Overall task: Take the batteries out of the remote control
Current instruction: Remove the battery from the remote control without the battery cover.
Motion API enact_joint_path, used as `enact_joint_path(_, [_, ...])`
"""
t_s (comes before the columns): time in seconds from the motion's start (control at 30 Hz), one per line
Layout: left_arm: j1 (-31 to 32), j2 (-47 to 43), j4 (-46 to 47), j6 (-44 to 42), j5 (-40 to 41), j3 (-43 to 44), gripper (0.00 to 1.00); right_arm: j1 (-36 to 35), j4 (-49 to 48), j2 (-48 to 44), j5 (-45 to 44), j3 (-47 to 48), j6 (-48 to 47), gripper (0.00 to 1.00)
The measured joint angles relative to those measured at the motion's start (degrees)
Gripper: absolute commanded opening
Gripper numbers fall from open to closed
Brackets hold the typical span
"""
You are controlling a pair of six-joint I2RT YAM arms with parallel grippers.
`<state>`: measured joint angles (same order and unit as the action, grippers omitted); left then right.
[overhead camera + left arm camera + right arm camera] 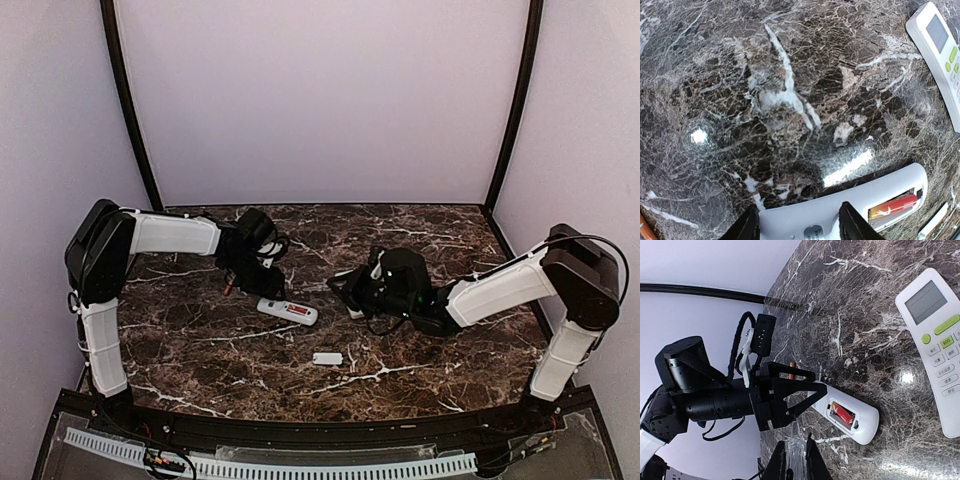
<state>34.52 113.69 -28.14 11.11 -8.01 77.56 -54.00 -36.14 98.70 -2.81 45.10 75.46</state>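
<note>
a dark brown, white-veined marble worktop [200, 345] carries a white remote [285, 310] lying back-up near the middle, its compartment open. a small flat white battery cover [327, 357] lies apart, nearer the front edge. a second remote [935, 340] lies display-up nearby. a loose red-orange battery [228, 287] lies left of the white remote.

Left fingers [747, 227] spread wide (right fingers [777, 465] close together), only the left lowered.

table [200, 350]: dark brown marble, white veins | remote [840, 212]: white | battery [892, 206]: red-orange, white mark | second remote [935, 340]: white, grey screen, green buttons | cover [327, 358]: white | arms [175, 233]: white shells, black joints | walls [320, 100]: pale lilac
</note>
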Motion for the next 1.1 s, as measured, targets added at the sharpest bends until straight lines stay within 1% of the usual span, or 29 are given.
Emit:
enact_joint_path(0.1, [0.00,0.00,0.00,0.00,-0.11,0.02,0.53,-0.04,2.67,-0.04,-0.37,0.76,-1.60,0.00])
enact_joint_path(0.3, [0.00,0.04,0.00,-0.02,-0.50,0.02,0.53,-0.02,13.88,-1.42,-1.66,5.84,-9.62,0.00])
enact_joint_path(0.4, [0.00,0.09,0.02,-0.02,-0.87,0.04,0.53,0.59,19.69,-1.60,0.04,9.90,-15.96,0.00])
enact_joint_path(0.5, [0.00,0.09,0.02,-0.02,-1.20,0.04,0.53,1.66,23.04,-1.57,2.29,12.20,-20.20,0.00])
enact_joint_path(0.8, [0.00,0.09,0.00,-0.04,-1.42,0.04,0.53,3.58,31.17,0.57,9.09,16.72,-30.56,0.00])
enact_joint_path(1.1, [0.00,0.09,-0.02,-0.04,-1.44,0.09,0.53,3.76,36.20,3.91,9.70,20.26,-36.35,0.00])
